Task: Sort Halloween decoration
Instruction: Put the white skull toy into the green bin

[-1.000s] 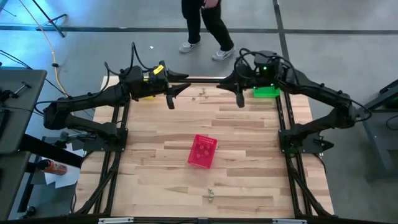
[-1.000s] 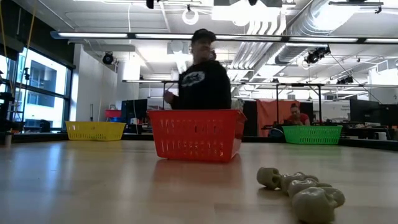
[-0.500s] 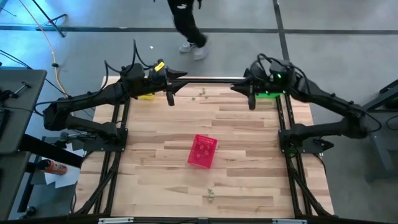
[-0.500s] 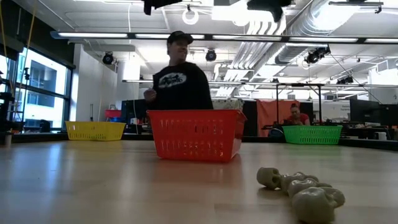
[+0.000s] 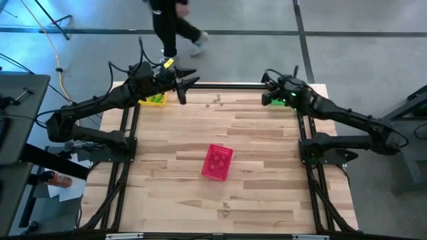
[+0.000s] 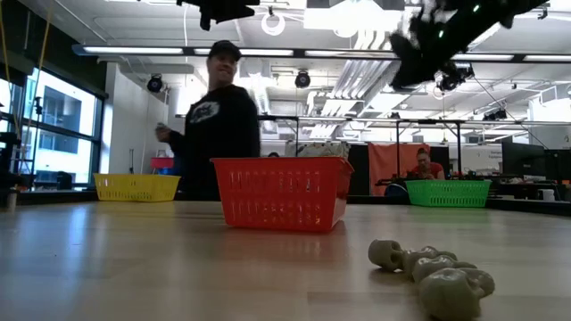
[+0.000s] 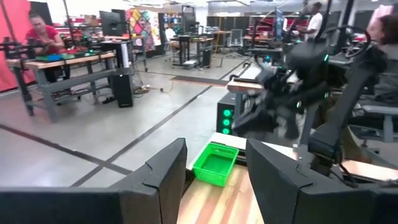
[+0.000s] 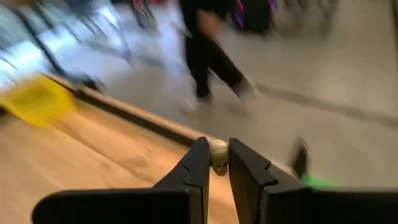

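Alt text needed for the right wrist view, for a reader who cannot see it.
The right hand pinches a small pale skull-like trinket between its dark fingers, above the far edge of the wooden table. A yellow basket sits at a table corner, and a person's legs cross the floor beyond.

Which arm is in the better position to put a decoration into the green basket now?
The right. The right gripper already pinches a small pale trinket and hangs beside the green basket. The left gripper is open, empty, and near the yellow basket.
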Action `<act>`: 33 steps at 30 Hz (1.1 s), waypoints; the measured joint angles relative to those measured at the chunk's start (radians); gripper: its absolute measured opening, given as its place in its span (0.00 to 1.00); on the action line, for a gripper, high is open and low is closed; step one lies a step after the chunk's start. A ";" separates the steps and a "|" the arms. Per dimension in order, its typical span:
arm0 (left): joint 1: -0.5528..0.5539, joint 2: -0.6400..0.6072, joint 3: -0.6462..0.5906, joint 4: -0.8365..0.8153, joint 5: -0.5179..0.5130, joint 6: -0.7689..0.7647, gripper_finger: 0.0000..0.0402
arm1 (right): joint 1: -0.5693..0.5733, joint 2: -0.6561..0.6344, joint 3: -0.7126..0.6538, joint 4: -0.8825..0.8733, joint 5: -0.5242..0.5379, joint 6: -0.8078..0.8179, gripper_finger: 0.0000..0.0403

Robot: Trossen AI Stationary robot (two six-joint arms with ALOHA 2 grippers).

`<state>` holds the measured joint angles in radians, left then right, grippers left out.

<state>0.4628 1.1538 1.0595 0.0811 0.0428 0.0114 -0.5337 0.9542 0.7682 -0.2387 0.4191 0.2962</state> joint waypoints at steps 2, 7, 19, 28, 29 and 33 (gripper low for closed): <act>0.018 0.000 0.000 0.000 -0.001 -0.010 0.38 | -0.054 0.071 0.023 -0.065 0.000 0.056 0.09; 0.046 0.000 0.000 0.003 -0.002 -0.011 0.38 | -0.224 0.273 0.105 -0.209 -0.008 0.085 0.09; 0.054 0.000 0.000 0.045 -0.020 -0.087 0.38 | -0.452 0.658 0.244 -0.318 -0.184 0.204 0.09; 0.054 -0.005 0.000 0.043 -0.022 -0.087 0.38 | -0.523 0.743 0.259 -0.342 -0.189 0.290 0.09; 0.054 -0.006 0.000 0.044 -0.022 -0.087 0.38 | -0.529 0.743 0.259 -0.341 -0.191 0.302 0.09; 0.054 -0.006 0.000 0.043 -0.022 -0.087 0.38 | -0.551 0.743 0.259 -0.345 -0.230 0.346 0.09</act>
<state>0.5171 1.1481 1.0599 0.1244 0.0212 -0.0753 -1.0850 1.6974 1.0275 -0.5833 0.1890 0.6418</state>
